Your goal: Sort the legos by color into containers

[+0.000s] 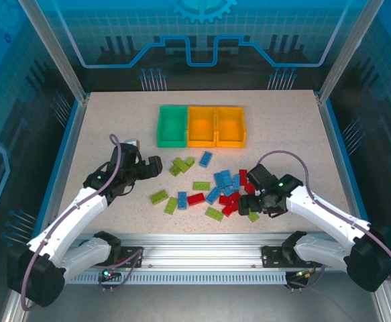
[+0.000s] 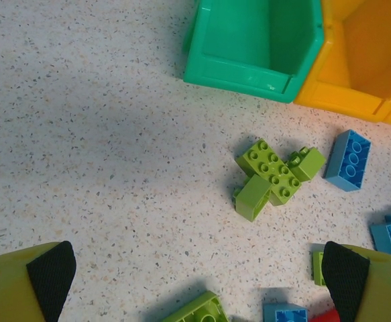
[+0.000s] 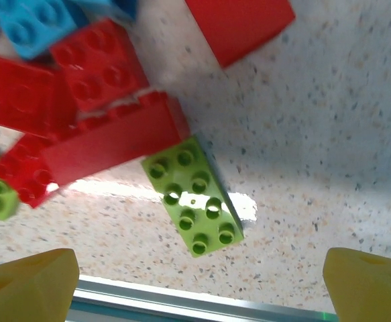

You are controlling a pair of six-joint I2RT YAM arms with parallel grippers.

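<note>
1. From the top camera, three bins are sitting in a row at the far side of the table (image 1: pixel 282 134). The green bin (image 1: pixel 172 127) is on the left and the two orange bins (image 1: pixel 216 127) are right up against it.
2. The legos (image 1: pixel 223 180) are all lying loose on the table between the bins and the arms, none of them in a bin. Blue ones are bunching up in the middle, with red ones (image 1: pixel 229 205) just nearer the arms, plus lime strays scattered around.
3. The left gripper (image 1: pixel 153 166) is hovering over bare table to the left of the pile. In its wrist cam the left gripper (image 2: pixel 198 278) is gaping wide and gripping nothing.
4. That same wrist cam is looking at a lime clump (image 2: pixel 270 178) of three bricks touching each other. A blue brick (image 2: pixel 348 159) is lying just to its right, and the green bin (image 2: pixel 249 40) and an orange bin (image 2: pixel 356 60) are sitting beyond.
5. The right gripper (image 1: pixel 249 204) is hanging low over the near right edge of the pile.
6. In the right wrist cam the right gripper (image 3: pixel 202 282) is spread wide too, with nothing in its grip. A lime brick (image 3: pixel 194 201) is lying studs-up on the table between the fingertips (image 3: pixel 34 282), one end touching a red brick (image 3: pixel 108 144).
7. More red and a blue brick (image 3: pixel 34 23) are crowding the top left of that view, and the metal rail (image 3: pixel 182 302) is running along the bottom.
</note>
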